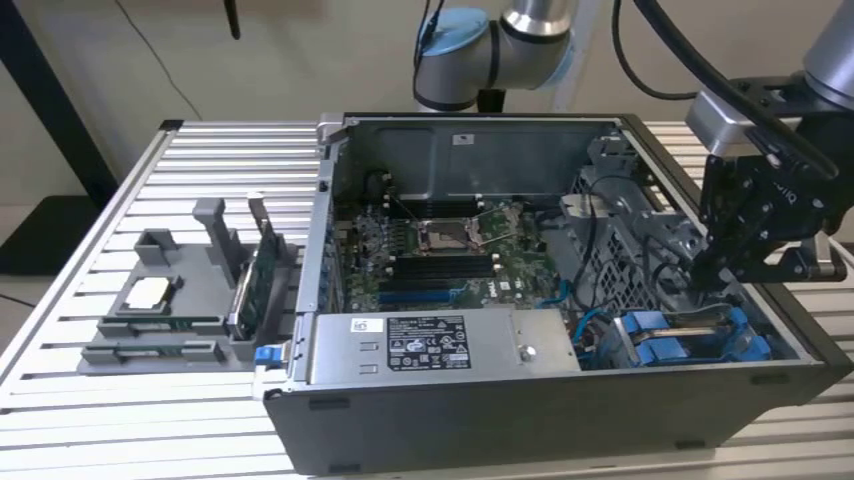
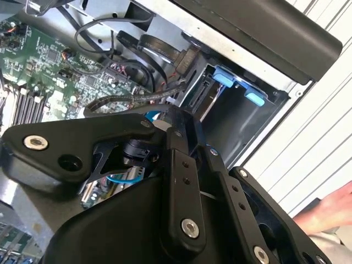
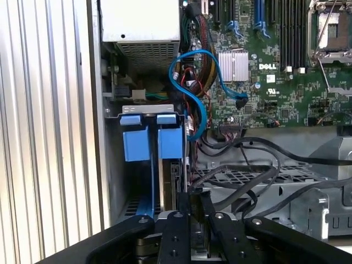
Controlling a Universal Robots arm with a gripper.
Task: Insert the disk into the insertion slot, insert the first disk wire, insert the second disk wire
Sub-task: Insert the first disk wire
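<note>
- Slot (image 2: 242, 124): a dark grey metal bay with bright blue tabs (image 3: 135, 144). It sits in the case's (image 1: 534, 420) near corner at the exterior view's right, beside the board (image 3: 275, 71).
- Disk (image 3: 175, 177): stands on edge inside the slot. It shows end-on as a narrow dark slab under one blue tab, parallel to the bay's walls. How deep it sits cannot be told.
- Blue wire (image 3: 190, 55): loops loose over the board just beside the slot, with a black plug (image 3: 240, 103) at one end.

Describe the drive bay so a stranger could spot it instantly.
Find the open computer case on the slatted table. In its near corner at the exterior view's right, under the gripper, is the insertion slot: the only bay with bright blue plastic tabs.
</note>
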